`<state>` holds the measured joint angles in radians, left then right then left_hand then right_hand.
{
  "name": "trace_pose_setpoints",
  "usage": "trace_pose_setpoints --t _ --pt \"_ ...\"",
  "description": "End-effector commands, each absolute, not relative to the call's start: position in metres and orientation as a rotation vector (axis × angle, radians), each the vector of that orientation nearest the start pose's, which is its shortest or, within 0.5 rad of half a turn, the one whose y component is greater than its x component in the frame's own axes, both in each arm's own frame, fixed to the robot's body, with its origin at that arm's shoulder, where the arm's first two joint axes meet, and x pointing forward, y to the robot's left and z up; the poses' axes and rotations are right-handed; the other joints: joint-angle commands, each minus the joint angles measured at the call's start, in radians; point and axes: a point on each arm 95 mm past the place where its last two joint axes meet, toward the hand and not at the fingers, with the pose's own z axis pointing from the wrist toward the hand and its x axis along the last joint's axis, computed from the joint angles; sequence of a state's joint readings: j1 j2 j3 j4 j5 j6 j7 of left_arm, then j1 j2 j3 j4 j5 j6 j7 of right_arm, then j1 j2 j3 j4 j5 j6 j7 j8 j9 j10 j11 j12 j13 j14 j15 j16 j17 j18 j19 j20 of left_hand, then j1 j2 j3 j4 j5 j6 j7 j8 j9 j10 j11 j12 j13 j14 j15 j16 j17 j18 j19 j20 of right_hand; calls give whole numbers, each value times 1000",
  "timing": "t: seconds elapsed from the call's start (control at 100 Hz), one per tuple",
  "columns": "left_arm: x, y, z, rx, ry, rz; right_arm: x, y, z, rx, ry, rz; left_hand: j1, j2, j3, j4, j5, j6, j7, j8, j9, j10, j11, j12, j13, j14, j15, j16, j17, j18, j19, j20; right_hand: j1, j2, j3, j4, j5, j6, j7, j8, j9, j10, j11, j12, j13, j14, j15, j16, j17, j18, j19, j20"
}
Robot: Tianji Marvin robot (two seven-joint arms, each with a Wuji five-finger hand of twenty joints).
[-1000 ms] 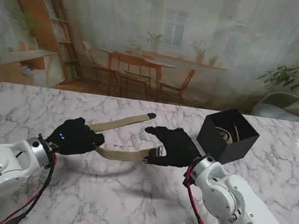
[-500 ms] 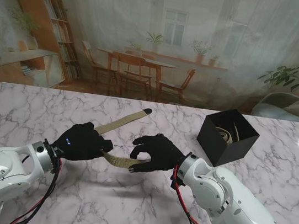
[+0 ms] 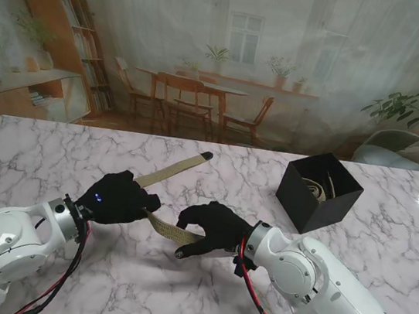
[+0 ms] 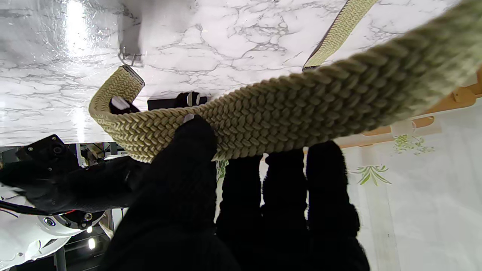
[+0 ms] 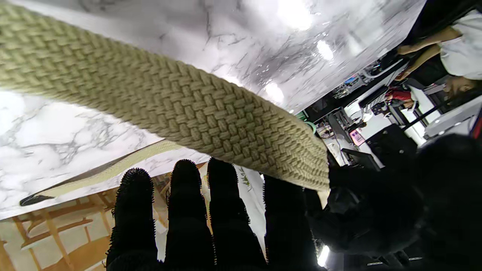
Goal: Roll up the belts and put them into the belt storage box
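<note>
A tan woven belt (image 3: 170, 170) lies slantwise on the marble table, its dark tip (image 3: 206, 156) pointing away from me. My left hand (image 3: 119, 197) is shut on the belt's middle, with the thumb (image 4: 196, 139) pressed on the weave (image 4: 301, 109). A short stretch of belt runs from there to my right hand (image 3: 211, 227), which is open at the folded buckle end (image 4: 116, 86). In the right wrist view the belt (image 5: 180, 113) crosses in front of the fingers (image 5: 188, 218). The black storage box (image 3: 319, 192) stands open at the right and holds a coiled belt (image 3: 316, 190).
The two hands are close together near the table's middle. The box stands beyond my right forearm (image 3: 309, 284). Bare marble (image 3: 54, 151) lies to the left and nearer to me.
My right hand has moved along the belt leftward and nearer to me, closing on the left hand. The left hand has shifted slightly right.
</note>
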<state>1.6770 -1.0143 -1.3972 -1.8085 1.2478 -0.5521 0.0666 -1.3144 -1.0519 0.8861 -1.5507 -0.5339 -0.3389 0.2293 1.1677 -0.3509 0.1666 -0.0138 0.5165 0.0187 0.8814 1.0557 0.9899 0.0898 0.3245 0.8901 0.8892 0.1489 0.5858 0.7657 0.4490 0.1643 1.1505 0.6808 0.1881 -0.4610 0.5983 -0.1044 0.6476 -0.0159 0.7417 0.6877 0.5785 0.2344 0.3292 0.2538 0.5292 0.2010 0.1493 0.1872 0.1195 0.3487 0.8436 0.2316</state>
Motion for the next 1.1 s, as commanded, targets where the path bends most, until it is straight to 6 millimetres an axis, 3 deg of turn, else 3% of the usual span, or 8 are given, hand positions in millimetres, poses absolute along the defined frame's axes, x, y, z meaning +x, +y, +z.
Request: trace_pose_setpoints --t 0.0,0.14,0.24,0.4,0.43,0.52,0.89,1.09 --pt "364 -1 -261 -540 1830 -1646 393 109 -319 1164 2056 1958 61 33 42 3 10 -32 27 25 21 20 19 17 17 7 26 15 -10 1 -1 -3 -50 -29 31 -11 -16 19 -39 -32 -50 9 -19 -10 -31 4 -16 -1 -17 10 -15 -13" --pt "366 -5 -260 -542 1825 -1658 392 115 -322 1136 2071 1946 63 33 43 4 8 -31 26 26 20 21 20 16 16 7 26 15 -9 2 -1 -2 243 66 -129 15 98 -82 28 -27 4 -39 39 -12 13 -5 6 1 14 7 1 -5" --pt "367 -5 -260 -544 1821 -1658 391 114 -323 1157 2065 1941 62 34 43 3 7 -31 25 27 19 20 20 17 14 8 26 16 -10 2 -1 -2 634 239 -523 42 147 -132 150 -215 86 -76 29 -26 27 -32 4 -16 20 -5 25 -26" --pt "369 -4 -265 -576 1840 -1650 384 105 -321 1173 2051 1920 62 36 41 3 5 -26 23 27 16 22 20 16 13 9 24 15 -12 4 -4 -2 819 238 -606 62 139 -143 260 -303 660 -192 173 61 389 -137 148 61 158 -12 108 -6" --pt "369 -4 -266 -582 1846 -1648 382 103 -321 1191 2048 1920 63 36 41 3 5 -26 23 27 16 22 20 16 14 10 24 15 -12 4 -4 -2 806 208 -541 78 142 -122 270 -329 730 -198 208 107 462 -154 182 98 194 -16 138 9" --pt "370 -5 -274 -608 1870 -1647 377 96 -321 1189 2034 1912 62 38 40 3 2 -23 20 27 14 22 19 15 14 11 24 15 -11 5 -4 -2 476 10 248 -136 167 -103 276 -371 863 -225 314 185 618 -188 269 165 293 -43 222 52" --pt "376 -21 -302 -752 1922 -1707 363 70 -315 1134 1996 1881 61 57 27 2 -8 -3 -23 -15 -9 22 15 1 3 11 5 4 -16 0 -8 -1 506 -34 313 -141 218 -39 281 -368 882 -196 526 291 789 -209 440 262 500 -229 419 113" --pt "384 -22 -313 -771 1929 -1684 359 61 -307 1101 1979 1861 52 108 -50 8 7 20 -248 -298 -190 48 12 -251 -94 34 -171 -147 -92 1 -140 -70 503 -36 322 -143 224 -38 283 -354 880 -196 547 298 788 -211 469 279 510 -228 421 108"
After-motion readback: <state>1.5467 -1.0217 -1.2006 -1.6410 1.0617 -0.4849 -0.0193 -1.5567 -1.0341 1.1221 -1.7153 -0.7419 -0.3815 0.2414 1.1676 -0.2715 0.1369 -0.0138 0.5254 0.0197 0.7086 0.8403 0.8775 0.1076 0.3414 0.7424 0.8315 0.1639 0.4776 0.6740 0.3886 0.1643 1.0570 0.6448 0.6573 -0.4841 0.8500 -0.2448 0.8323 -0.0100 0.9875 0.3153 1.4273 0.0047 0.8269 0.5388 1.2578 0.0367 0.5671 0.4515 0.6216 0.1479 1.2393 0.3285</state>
